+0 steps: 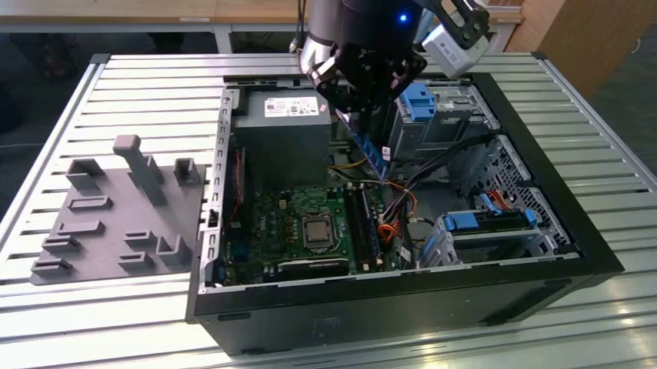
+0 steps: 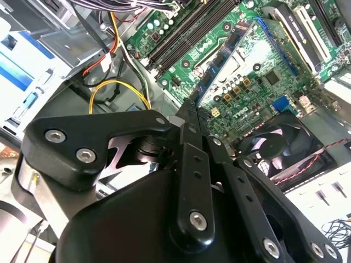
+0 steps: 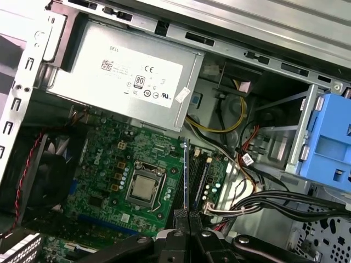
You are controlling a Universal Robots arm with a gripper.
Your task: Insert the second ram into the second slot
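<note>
As the exterior view reads from its left, a grey fixture plate (image 1: pixel 113 223) lies on the slatted table (image 1: pixel 605 177), at 9 o'clock of the open computer case (image 1: pixel 411 296).

Inside the case:
- The power supply (image 1: pixel 282 146) sits at 11 o'clock.
- The motherboard (image 1: pixel 272 223) lies at 7 o'clock, just below the supply.
- The CPU socket (image 1: pixel 313 231) is on the board, with the black memory slots (image 1: pixel 361 227) just at 3 o'clock of it.

The gripper (image 1: pixel 355 115) hangs over the 12 o'clock part of the case. Its fingers are pressed together, pinching the upper end of the second ram (image 1: pixel 371 150). The ram is a thin blue strip slanting down from the fingers toward 5 o'clock. Its lower end is above the far end of the slots, apart from the board and not seated. Which slot it lines up with, I cannot tell.

In the first wrist view the ram (image 3: pixel 186 175) shows edge-on, projecting from the gripper (image 3: pixel 188 219), with the socket (image 3: pixel 143 189) and the slots beyond it. In the second wrist view the gripper (image 2: pixel 189 109) clamps the strip (image 2: pixel 219 66), with the case fan (image 2: pixel 279 145) near it.

One blue drive-bay clip (image 1: pixel 419 100) sits at 1 o'clock of the case, and another clip (image 1: pixel 493 221) at 4 o'clock.
</note>
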